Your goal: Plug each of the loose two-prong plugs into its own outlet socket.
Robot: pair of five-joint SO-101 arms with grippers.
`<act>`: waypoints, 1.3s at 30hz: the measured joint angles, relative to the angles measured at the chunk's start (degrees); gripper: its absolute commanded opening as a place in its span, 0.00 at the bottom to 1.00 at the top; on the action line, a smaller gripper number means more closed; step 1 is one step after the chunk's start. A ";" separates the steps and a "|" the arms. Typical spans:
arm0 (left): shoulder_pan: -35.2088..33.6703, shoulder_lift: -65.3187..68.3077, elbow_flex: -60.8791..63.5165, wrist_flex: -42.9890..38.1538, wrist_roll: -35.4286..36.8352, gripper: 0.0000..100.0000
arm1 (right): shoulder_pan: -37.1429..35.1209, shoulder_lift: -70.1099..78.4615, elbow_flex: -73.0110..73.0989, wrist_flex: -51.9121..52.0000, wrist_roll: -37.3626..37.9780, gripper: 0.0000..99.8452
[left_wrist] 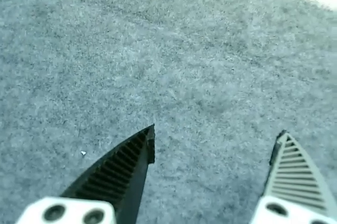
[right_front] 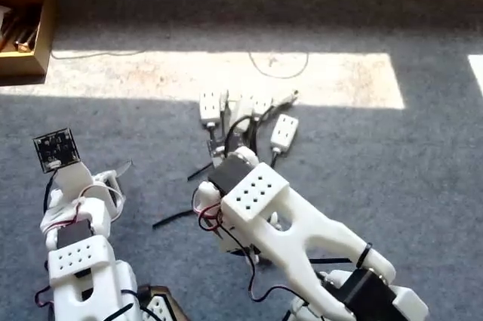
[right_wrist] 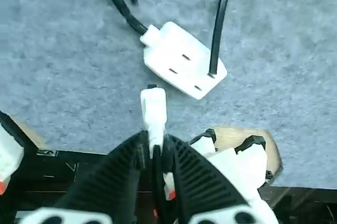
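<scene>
Near the near-left corner of the carpet point(left_wrist: 105, 50), the left gripper point(left_wrist: 217, 132) hung fully open and empty over bare pile. Farther in, around the middle, the right gripper point(right_wrist: 156, 138) was clamped on a white two-prong plug point(right_wrist: 153, 105). The plug's tip sat just short of an outlet socket point(right_wrist: 181, 66), not yet inserted. A black cord's loose end lay over that socket. The right wrist view showed the socket's slots, while the high view added further sockets point(right_front: 283, 132) beyond, so more plugging likely remained.
</scene>
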 measured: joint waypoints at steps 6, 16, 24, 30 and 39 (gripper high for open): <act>-0.09 0.00 0.00 0.00 0.00 0.35 | 6.68 0.00 -1.85 0.00 -6.24 0.01; 1.49 0.00 0.00 0.00 0.00 0.35 | 2.55 0.00 -8.70 0.00 -18.02 0.01; 1.49 0.00 0.18 0.00 0.00 0.35 | 1.85 0.00 -7.65 0.18 -18.46 0.00; 1.49 0.00 0.18 0.00 0.00 0.35 | 3.52 0.00 -7.56 0.18 -23.56 0.00; 1.49 0.00 0.18 0.00 0.00 0.35 | 11.78 0.00 -7.12 0.18 -24.62 0.00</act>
